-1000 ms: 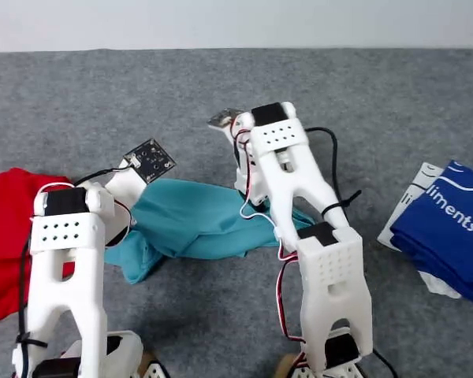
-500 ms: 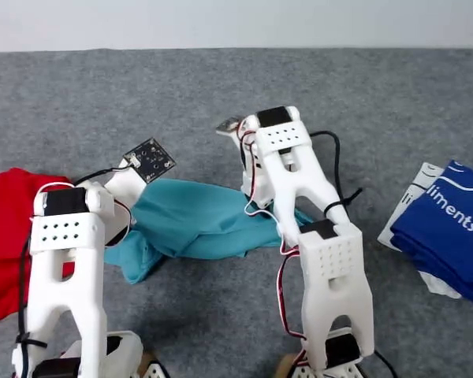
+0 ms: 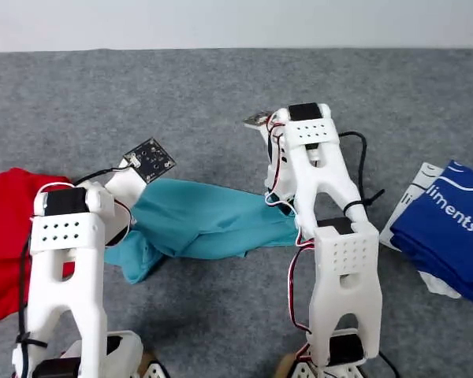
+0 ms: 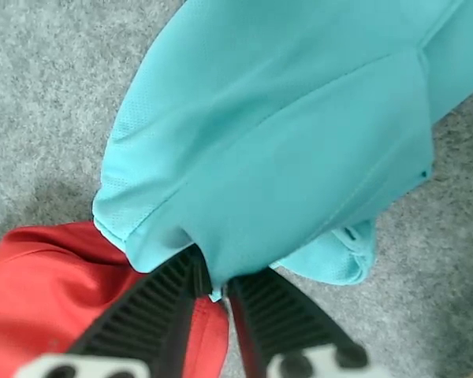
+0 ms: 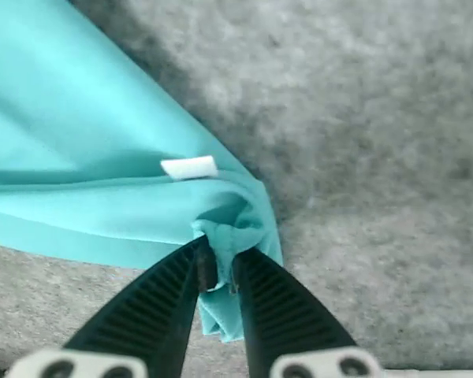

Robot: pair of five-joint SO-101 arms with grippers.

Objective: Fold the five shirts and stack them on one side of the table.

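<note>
- Grey felt covers the table (image 3: 181, 87), with a pale wall along the top edge of the high view. Felt like this probably grips cloth, so a dragged shirt may bunch up rather than slide.
- At far left, a red shirt (image 3: 4, 228) lies crumpled, partly under the left arm (image 3: 67, 260). It sits right against the edge of the teal shirt (image 4: 284, 142), so a lift there could snag it and haul it along.
- The left gripper (image 4: 213, 287) is pinched narrow on the teal edge, with only a thin bit of cloth between its jaws. So shallow a bite may slip free if the pull grows hard.
- The teal shirt stretches across the lower middle of the high view, between both arms, and a loose flap sags toward the lower left. Uneven tension could twist it and leave a crooked fold.
- The right gripper (image 5: 218, 264) is clamped narrow on a bunched corner just beside a white tag (image 5: 188, 167). That bunch may hold several layers, so the shirt might not open flat.
- The right arm (image 3: 331, 228) stands over that end. Pulling too far away from the left arm could tear one grip loose.
- At far right, a blue shirt (image 3: 449, 228) rests folded on something white (image 3: 410, 201) at the frame's edge. This looks like the stacking side, and a careless drop could knock the pile askew.
</note>
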